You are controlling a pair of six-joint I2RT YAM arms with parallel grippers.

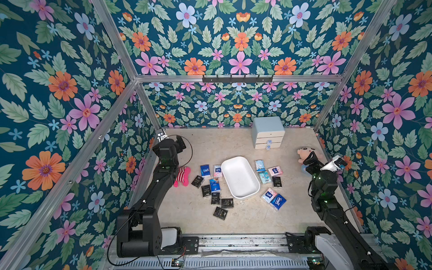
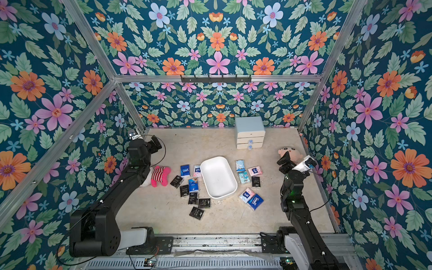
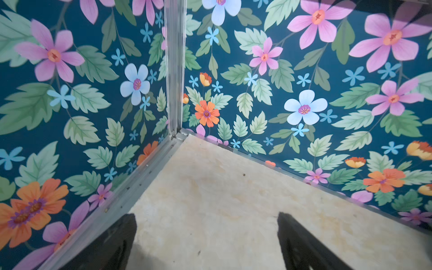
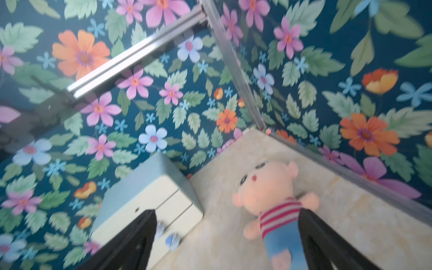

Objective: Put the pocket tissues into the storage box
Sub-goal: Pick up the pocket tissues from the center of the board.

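On the beige tabletop [image 1: 210, 145], walled on 3 sides by dark teal floral paper [image 1: 233, 105] in an aluminium frame [image 1: 163, 78], your storage box [image 1: 240, 176] sits empty near the middle, with the pocket tissues [image 1: 205, 171] lying flat beside it: 8 showing to its left, 6 to its right. Your left gripper [image 3: 207, 217] hangs spread wide over the far-left corner, and your right gripper [image 4: 228, 211], equally spread, hangs over the plush doll [image 4: 268, 194] by the right wall.

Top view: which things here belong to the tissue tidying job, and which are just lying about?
Job:
pocket tissues, scattered on both sides of the box
storage box, empty

Lying about:
drawer cabinet
pink striped plush
plush doll
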